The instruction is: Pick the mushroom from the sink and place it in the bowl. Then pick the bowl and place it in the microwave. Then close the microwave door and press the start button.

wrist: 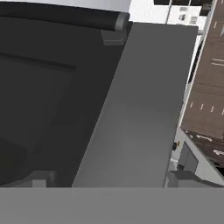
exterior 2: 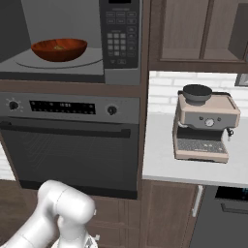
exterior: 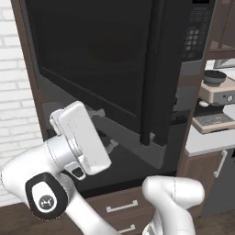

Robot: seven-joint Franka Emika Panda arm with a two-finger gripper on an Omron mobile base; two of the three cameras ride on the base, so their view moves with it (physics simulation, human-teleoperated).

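From the left base view, I have the microwave door (exterior: 98, 59) swung out toward me, a wide dark slab with a glass window, hanging partly open in front of the cavity. My end effector (exterior: 103, 130) sits low against the lower part of that door, its two fingers spread as wide as they go and gripping nothing. The keypad panel (exterior: 195, 36) of the microwave shows past the door's free edge.

From the right base view, I can see into the microwave (exterior 2: 121, 43): the bowl (exterior 2: 59, 49) rests on the pale floor of the cavity, with a small tan speck inside that I take for the mushroom (exterior 2: 58, 47), though it is too small to be sure. Below is the oven (exterior 2: 70, 140), and to the right a coffee machine (exterior 2: 206, 127) stands on the tabletop (exterior 2: 160, 160).

From the hand view, I am looking close along the door: the dark glass to the left and a broad grey edge band (wrist: 140, 109) running diagonally, with the two finger tips (wrist: 43, 178) rising at the bottom, well apart.

I judge the door to be stiff, hinged and fairly light to swing, but smooth and slippery, so there is nothing to pinch. I would push flat on the outer face near the free edge, far from the hinge, with open fingers, and keep the push steady so they do not skid off the glass.
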